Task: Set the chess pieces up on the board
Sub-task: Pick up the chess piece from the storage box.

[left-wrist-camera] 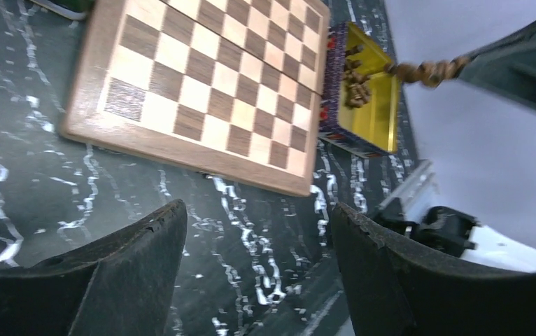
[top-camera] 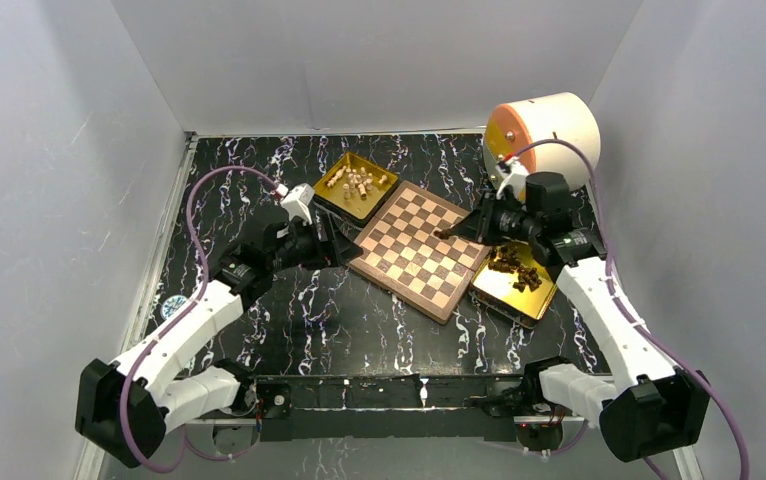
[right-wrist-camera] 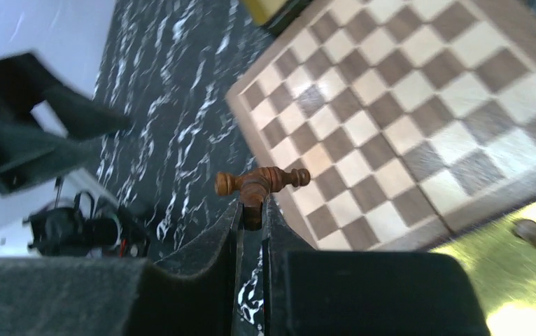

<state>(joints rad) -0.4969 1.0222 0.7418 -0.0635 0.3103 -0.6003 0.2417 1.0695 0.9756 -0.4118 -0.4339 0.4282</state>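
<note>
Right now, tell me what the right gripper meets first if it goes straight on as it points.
Most likely the board: the right gripper, shut on a dark piece, points across its edge, so the piece would touch the squares first. How high it hangs is unclear.

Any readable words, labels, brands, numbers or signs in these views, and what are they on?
No text is readable in any view.
Round sticker at the table's left edge: print too small to read.
Gold tray's side wall: red and blue marks, too blurred to read.
</note>
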